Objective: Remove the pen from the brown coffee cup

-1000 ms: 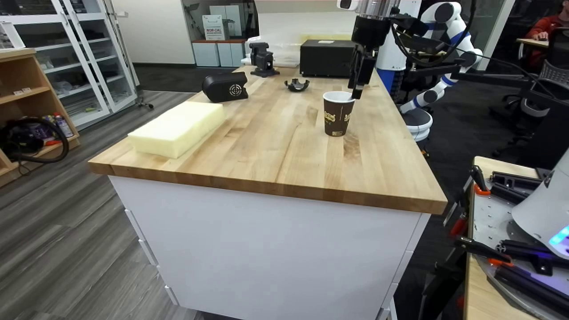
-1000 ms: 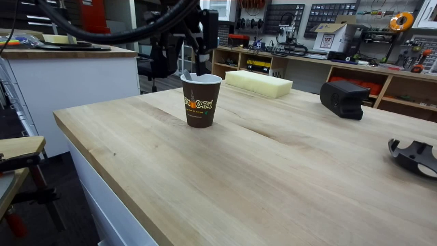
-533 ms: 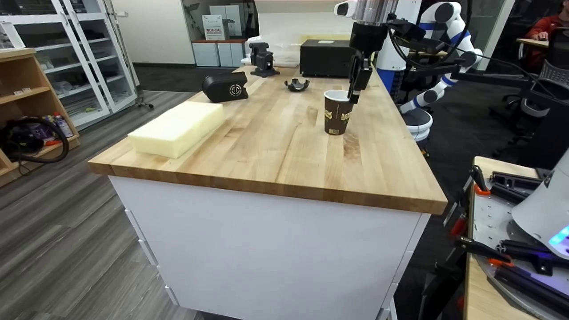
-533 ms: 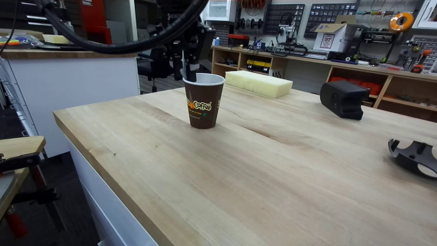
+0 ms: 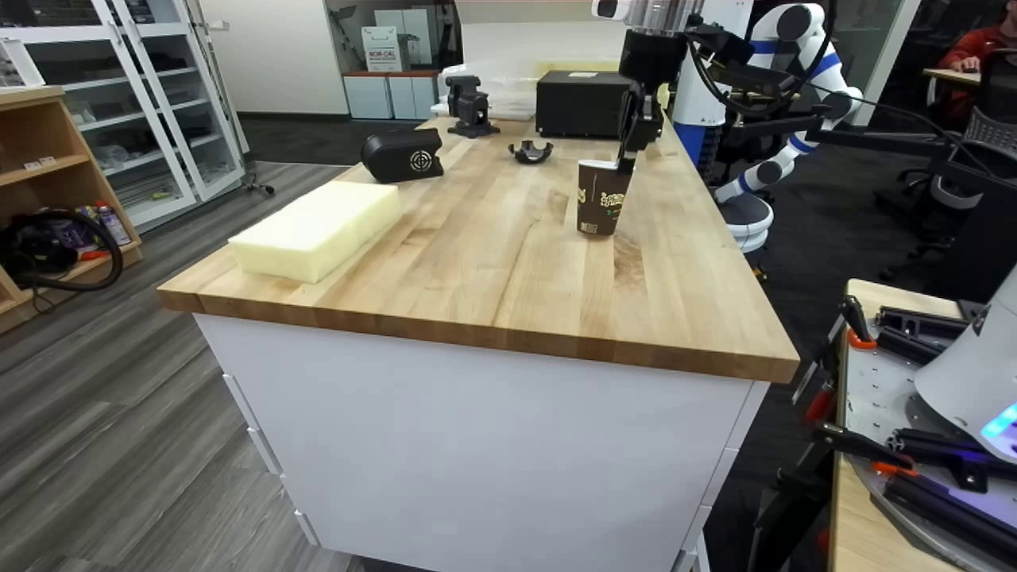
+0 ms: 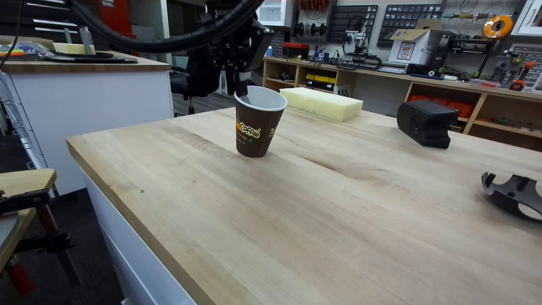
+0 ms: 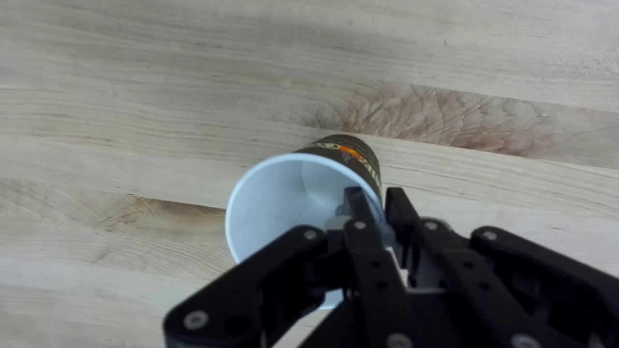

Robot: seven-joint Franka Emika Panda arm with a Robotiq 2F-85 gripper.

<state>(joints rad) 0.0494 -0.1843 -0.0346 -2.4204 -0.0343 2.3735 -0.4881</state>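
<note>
brown coffee cup (image 6: pixel 256 131): tilted over the table (image 6: pixel 305 220), its mouth turned aside in both exterior views. Since no other prop is seen, the lean is judged to be caused by the hand (image 7: pixel 375 194) at its rim; whether the base is partly lifted cannot be told.

pen in the cup: mostly hidden. A grey sliver against the cup's inner wall, just below a fingertip, is taken to be the pen (image 6: pixel 246 100); it is not yet removed.

hand at the rim: its fingers are brought near each other, a narrow gap being left between them in the wrist view. One is set inside the cup, one outside, so that the wall is straddled. Whether wall, pen or both are pinched cannot be told.

reason for the straddle: the pen is presumably propped against the wall, and can be reached only with one finger put inside the cup.

pull from the cup: if the wall is caught too, the cup may be carried along or toppled, being light paper. A slight loosening, then a straight upward draw, seems called for.

yellow foam block (image 6: pixel 320 103) and black case (image 6: pixel 425 123): both placed well apart from the cup; by that spacing, no hindrance is expected.
</note>
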